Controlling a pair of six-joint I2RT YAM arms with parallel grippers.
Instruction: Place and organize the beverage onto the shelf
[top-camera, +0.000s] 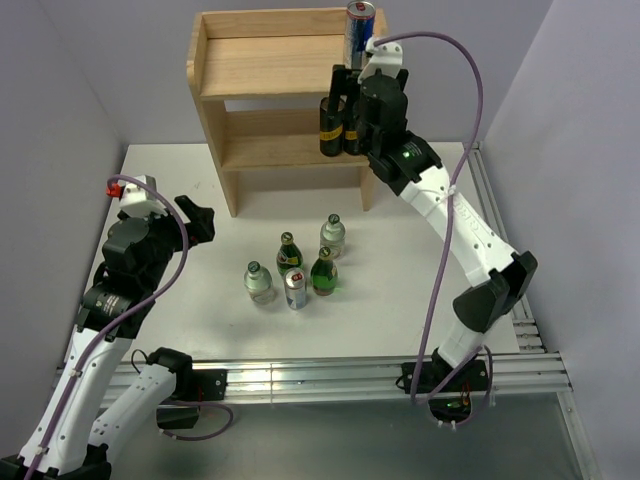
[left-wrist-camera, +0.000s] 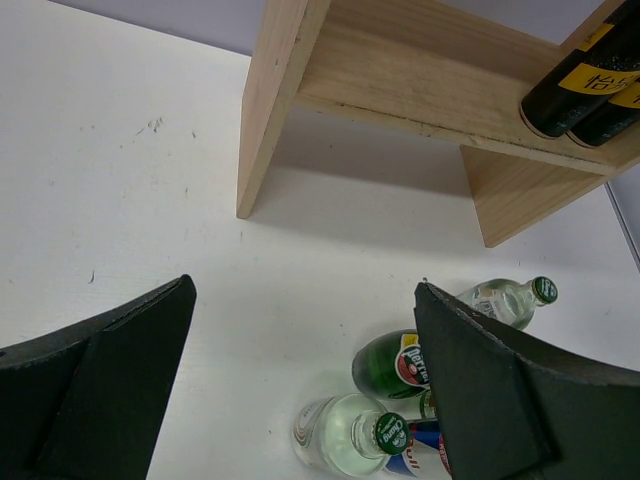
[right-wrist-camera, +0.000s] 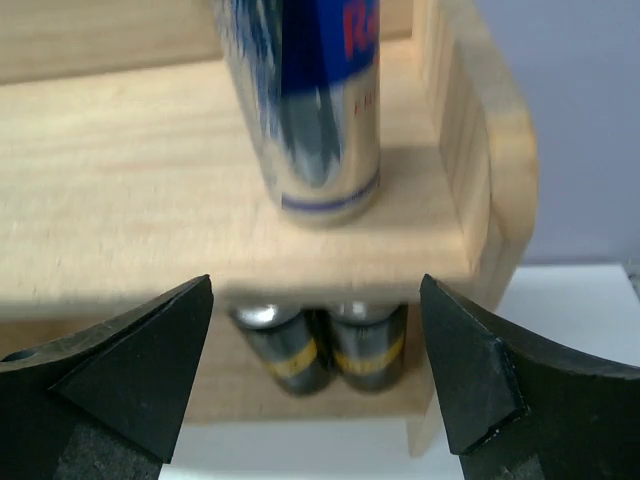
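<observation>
The wooden shelf (top-camera: 262, 52) stands at the back of the table. One silver-and-blue can (top-camera: 360, 34) stands upright on the right end of its top board, and shows close up in the right wrist view (right-wrist-camera: 312, 100). My right gripper (top-camera: 352, 82) is open and empty just in front of that can, a short gap from it. On the table stand two green bottles (top-camera: 289, 254) (top-camera: 323, 272), two clear bottles (top-camera: 332, 235) (top-camera: 259, 283) and a second can (top-camera: 296, 290). My left gripper (top-camera: 200, 220) is open and empty, to the left of this group.
Two dark cans with yellow bands (top-camera: 340, 130) stand side by side on the right of the shelf's lower tier, below my right gripper. They also show in the right wrist view (right-wrist-camera: 320, 350). Grey walls close both sides. A metal rail (top-camera: 320, 375) runs along the near edge.
</observation>
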